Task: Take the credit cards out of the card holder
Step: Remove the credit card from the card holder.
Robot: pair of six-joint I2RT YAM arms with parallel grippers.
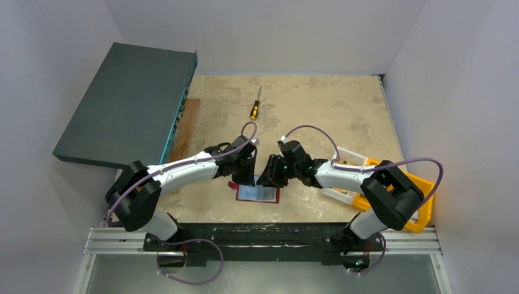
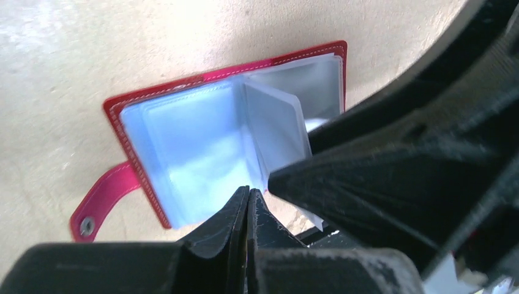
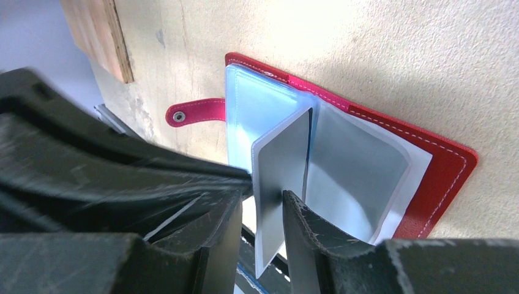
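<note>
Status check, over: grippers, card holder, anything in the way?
Left gripper shut, tips at edge of the open dark red folding card holder. Right gripper part open, straddling an upright grey card leaf. Nothing blocking; yellow-handled screwdriver far off.

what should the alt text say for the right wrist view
The right tool has its black fingers apart on either side of a grey leaf raised upright from the open red card holder, which lies flat on a tan table. Its snap tab sticks out left; a wooden board shows top left.
</note>
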